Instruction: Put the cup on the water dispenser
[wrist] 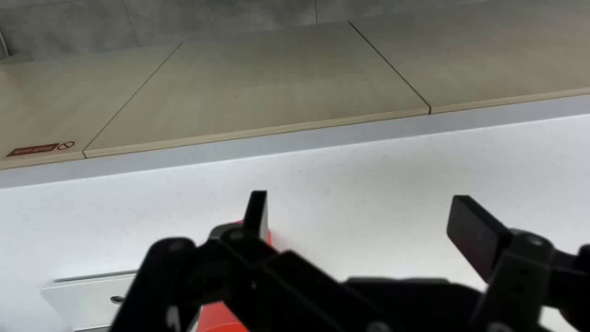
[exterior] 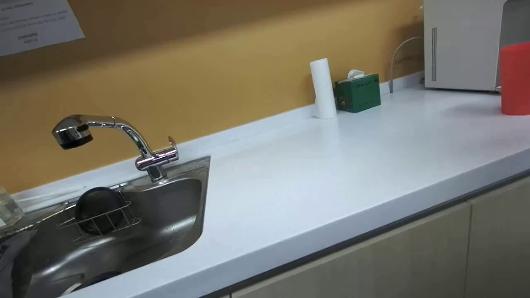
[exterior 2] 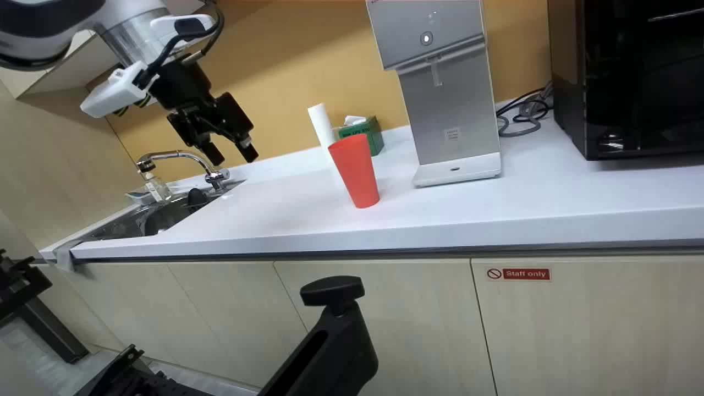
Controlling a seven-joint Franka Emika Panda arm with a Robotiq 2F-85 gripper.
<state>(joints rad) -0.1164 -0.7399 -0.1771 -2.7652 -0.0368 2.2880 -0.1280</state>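
Along the orange wall [exterior: 198, 78] runs the long white desk [exterior 2: 275, 220], and from the upper left of an exterior view reaches the robot arm [exterior 2: 132, 41]. Next in size comes the water dispenser [exterior 2: 448, 110], silver in front with a pale foot, standing on the desk well apart from the steel sink [exterior: 182, 207]. The pincer [exterior 2: 232, 154] hangs tilted, tips downward, and the red cup [exterior 2: 356, 173] is lower and to the picture's right of it, well apart, standing on the desk near the water dispenser. In the wrist view, the finger [wrist: 252, 216] at the picture's left hides part of the cup. The pincer is spread wide, with the desk's surface showing between its two fingers, and it is clear of the cup. Upright, the cup has its wider end upward and its long axis rising from the desk, slanting in an exterior view just as the water dispenser does. Near the wall a green box [exterior: 358, 95] stands just beside a slim white cylinder [exterior: 324, 89], and smallest is a red "Staff only" sign [exterior 2: 518, 274] on a cupboard door [exterior 2: 583, 330]
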